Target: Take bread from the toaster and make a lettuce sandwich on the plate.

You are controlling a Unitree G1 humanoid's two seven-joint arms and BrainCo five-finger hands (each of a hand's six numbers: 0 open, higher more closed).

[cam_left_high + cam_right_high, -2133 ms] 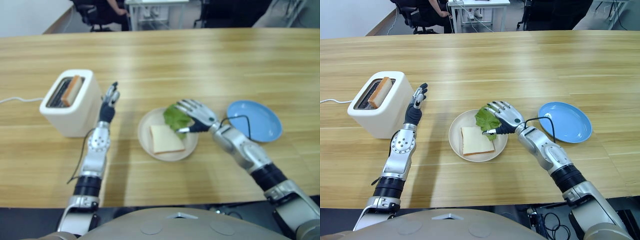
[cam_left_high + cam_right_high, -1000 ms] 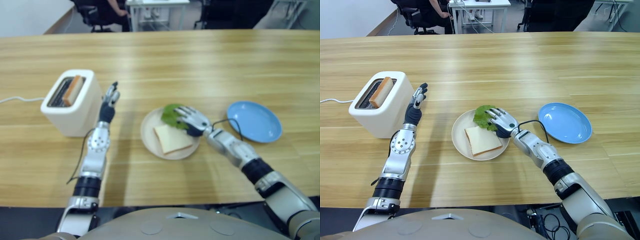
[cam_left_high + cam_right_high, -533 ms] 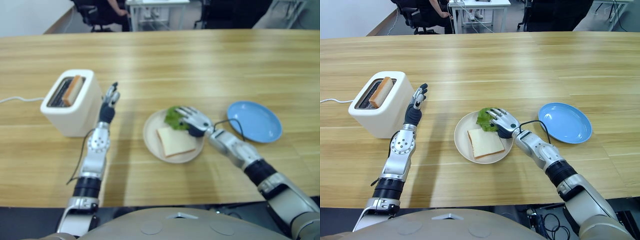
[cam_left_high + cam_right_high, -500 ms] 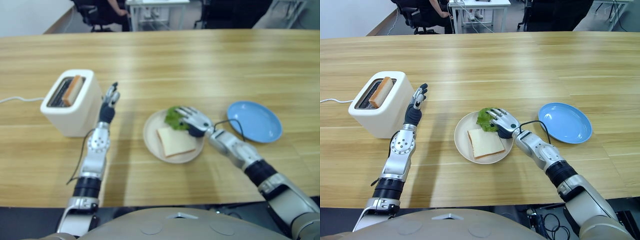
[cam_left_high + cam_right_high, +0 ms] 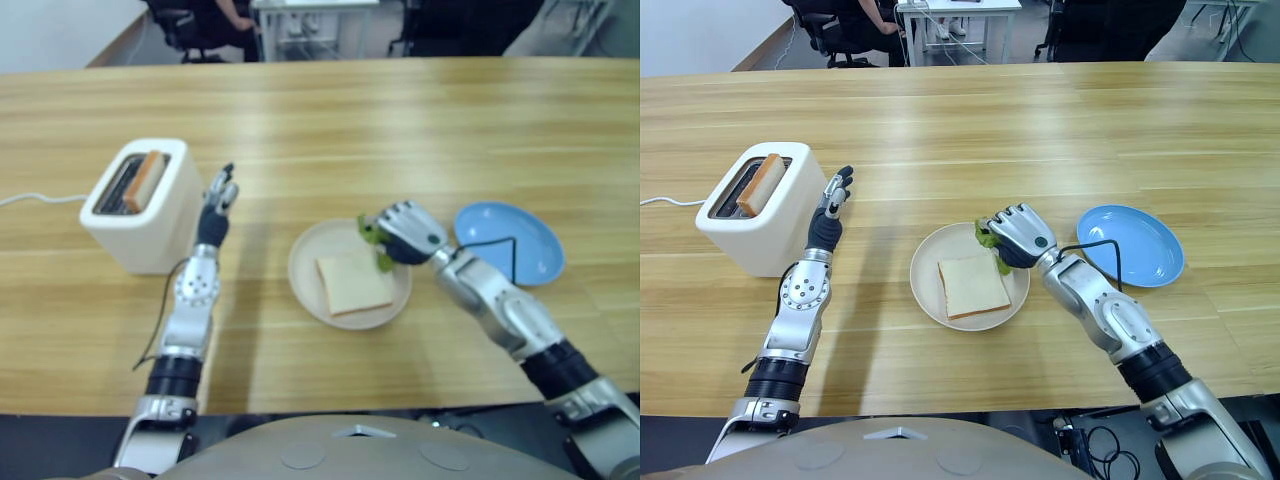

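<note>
A white toaster [image 5: 748, 213] at the left holds one browned bread slice [image 5: 759, 184] in its slot. On the beige plate [image 5: 931, 258] in the middle lies a white bread slice [image 5: 971, 285]. My right hand [image 5: 1020, 235] hovers over the plate's far right rim, shut on a green lettuce leaf [image 5: 989, 240] that sticks out at the left of the fingers. Just right of the toaster, my left hand [image 5: 834, 203] stands open with fingers pointing away, holding nothing.
A blue plate [image 5: 1130, 245] lies to the right of my right hand. A white cord [image 5: 662, 200] runs off the toaster to the left. Chairs and a small table stand beyond the table's far edge.
My right hand has closed on the lettuce at the plate's far rim. The beige plate has slid slightly right. The left arm has kept still.
</note>
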